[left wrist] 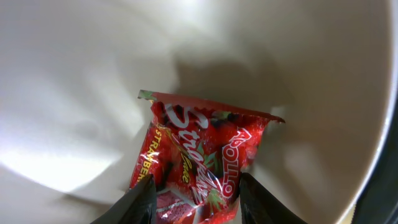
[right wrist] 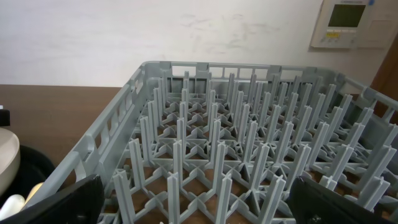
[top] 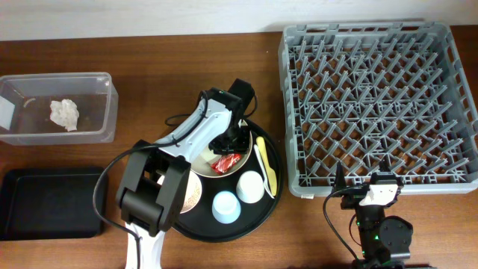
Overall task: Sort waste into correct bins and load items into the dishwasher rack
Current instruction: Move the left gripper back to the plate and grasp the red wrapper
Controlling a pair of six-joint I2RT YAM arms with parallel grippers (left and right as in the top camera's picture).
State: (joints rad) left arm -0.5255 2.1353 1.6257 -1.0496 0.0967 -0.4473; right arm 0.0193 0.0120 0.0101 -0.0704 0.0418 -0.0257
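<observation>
The red snack wrapper [left wrist: 199, 155] lies flat on the cream plate [left wrist: 74, 93], which sits on the round black tray; it also shows in the overhead view [top: 225, 162]. My left gripper [left wrist: 198, 202] is open, low over the plate, with one finger on each side of the wrapper's near end; in the overhead view it is at the plate [top: 228, 148]. My right gripper [right wrist: 199, 208] is open and empty at the front edge of the grey dishwasher rack [top: 373, 97]. The crumpled tissue [top: 65, 113] lies in the clear box [top: 104, 104]. The shallow black tray [top: 45, 203] holds nothing.
On the round black tray [top: 258, 218] stand a white cup [top: 250, 187] and a light blue cup [top: 226, 207], and pale yellow cutlery [top: 265, 166] lies at its right side. Pale grains [top: 193, 193] show partly under my left arm.
</observation>
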